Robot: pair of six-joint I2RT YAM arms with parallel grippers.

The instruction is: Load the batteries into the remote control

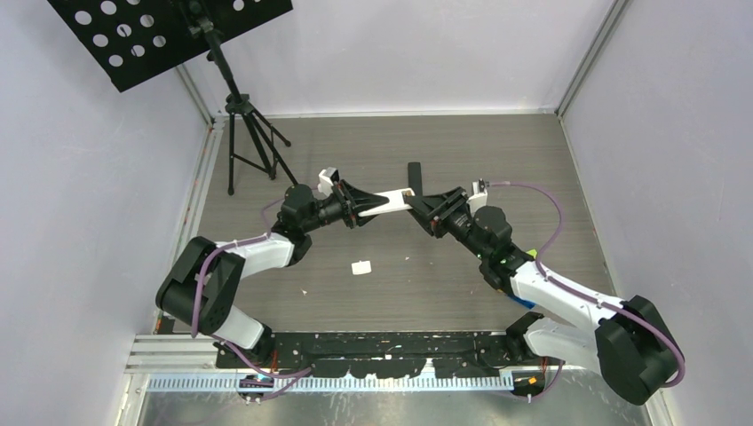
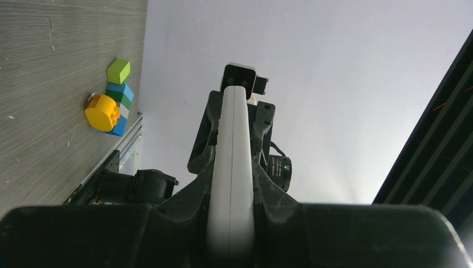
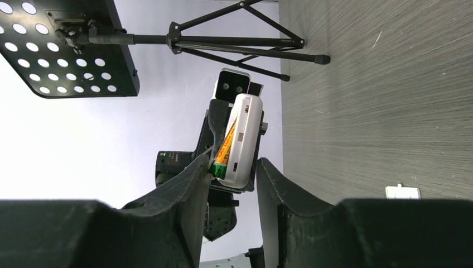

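Gripping smooth white remote (image 2: 230, 167), cylindrical battery (image 3: 225, 151) not fully seated

Robot lab cell, white panel walls (image 1: 444, 53), aluminium rail (image 1: 400, 382), tripod stand (image 1: 238, 105).

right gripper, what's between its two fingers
The end of the white remote, with a green and orange battery in its open slot. The right wrist view shows it.
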